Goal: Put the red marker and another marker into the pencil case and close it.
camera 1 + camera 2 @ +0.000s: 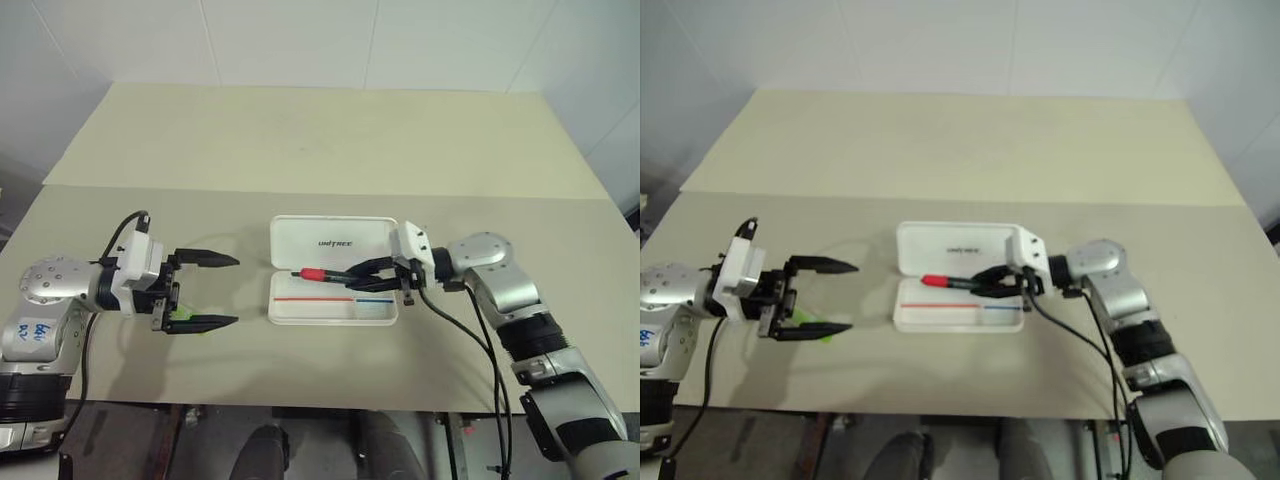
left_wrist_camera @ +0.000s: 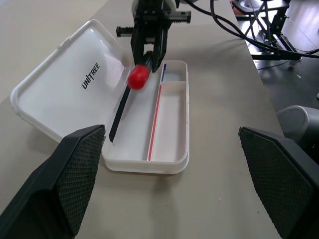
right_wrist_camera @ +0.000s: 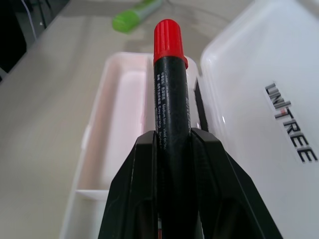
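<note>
The white pencil case (image 1: 320,312) lies open at the table's centre, its lid (image 1: 330,243) laid flat on the far side with "Unitree" printed on it. My right gripper (image 1: 362,272) is shut on the black barrel of the red marker (image 1: 312,273). It holds the marker level over the case's tray, red cap pointing left. The wrist view shows the barrel (image 3: 169,99) clamped between both fingers. My left gripper (image 1: 237,290) stands open left of the case, nothing between its fingers. The lime-green marker (image 1: 181,315) lies on the table beneath its nearer finger.
The beige table (image 1: 300,140) stretches far behind the case, with a seam across it. Its front edge (image 1: 300,405) runs close below both arms. A black cable (image 1: 470,340) hangs from my right wrist down over that edge.
</note>
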`<action>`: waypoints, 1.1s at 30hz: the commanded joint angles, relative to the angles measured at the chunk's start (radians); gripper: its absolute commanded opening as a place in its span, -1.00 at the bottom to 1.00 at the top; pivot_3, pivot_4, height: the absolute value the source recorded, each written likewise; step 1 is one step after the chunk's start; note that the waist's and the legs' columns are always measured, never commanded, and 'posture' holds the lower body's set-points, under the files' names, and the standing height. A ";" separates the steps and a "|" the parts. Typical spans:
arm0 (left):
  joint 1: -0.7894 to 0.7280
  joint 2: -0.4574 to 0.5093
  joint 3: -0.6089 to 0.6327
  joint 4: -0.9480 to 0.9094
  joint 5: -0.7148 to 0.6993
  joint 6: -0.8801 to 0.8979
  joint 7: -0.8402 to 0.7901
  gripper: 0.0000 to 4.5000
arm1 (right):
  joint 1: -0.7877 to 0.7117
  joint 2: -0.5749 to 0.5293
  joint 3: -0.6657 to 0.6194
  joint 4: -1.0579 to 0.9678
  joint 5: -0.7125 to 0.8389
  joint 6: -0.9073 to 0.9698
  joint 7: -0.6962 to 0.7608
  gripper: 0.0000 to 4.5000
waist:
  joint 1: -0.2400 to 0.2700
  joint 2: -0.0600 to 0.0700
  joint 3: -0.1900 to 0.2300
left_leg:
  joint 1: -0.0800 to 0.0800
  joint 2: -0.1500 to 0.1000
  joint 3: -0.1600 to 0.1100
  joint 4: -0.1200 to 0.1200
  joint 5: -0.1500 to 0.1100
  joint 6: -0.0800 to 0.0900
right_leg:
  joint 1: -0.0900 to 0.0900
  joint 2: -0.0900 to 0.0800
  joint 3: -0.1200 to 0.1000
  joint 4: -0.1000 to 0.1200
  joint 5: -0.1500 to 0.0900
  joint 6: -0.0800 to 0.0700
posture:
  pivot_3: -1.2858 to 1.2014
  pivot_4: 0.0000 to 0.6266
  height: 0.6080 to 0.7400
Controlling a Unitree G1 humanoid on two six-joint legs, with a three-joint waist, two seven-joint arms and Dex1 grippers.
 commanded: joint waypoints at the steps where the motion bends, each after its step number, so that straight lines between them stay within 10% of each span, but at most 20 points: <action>1: 0.012 0.004 0.020 -0.053 -0.013 0.003 0.019 1.00 | -0.050 0.021 0.008 0.037 -0.032 -0.049 0.002 -0.73 | 0.000 0.000 0.000 | 0.000 0.000 0.000 0.000 0.000 0.000 | 0.000 0.000 0.000 0.000 0.000 0.000 | 0.03 -0.52 1.00; 22: 0.016 -0.014 0.005 -0.096 -0.019 0.023 0.063 1.00 | -0.072 0.045 0.015 -0.067 -0.026 -0.008 0.033 -0.73 | -0.001 0.000 0.000 | 0.000 0.000 0.000 0.000 0.000 -0.001 | -0.001 0.000 0.000 0.002 0.000 0.000 | 0.03 -0.52 1.00; 31: 0.006 -0.025 -0.003 -0.092 -0.016 0.025 0.063 1.00 | -0.044 0.024 0.020 -0.122 -0.045 -0.011 0.018 0.91 | 0.003 0.000 0.000 | 0.000 0.000 0.000 0.000 0.000 -0.001 | -0.001 0.000 0.000 0.002 0.000 0.000 | 0.03 -0.52 1.00; 33: 0.008 -0.027 -0.003 -0.094 -0.016 0.025 0.064 1.00 | -0.038 0.022 0.008 -0.158 -0.023 0.022 0.018 0.99 | 0.001 0.000 0.000 | 0.000 0.000 0.000 0.000 0.000 -0.001 | -0.001 0.000 0.000 0.002 0.000 0.000 | 0.03 -0.52 1.00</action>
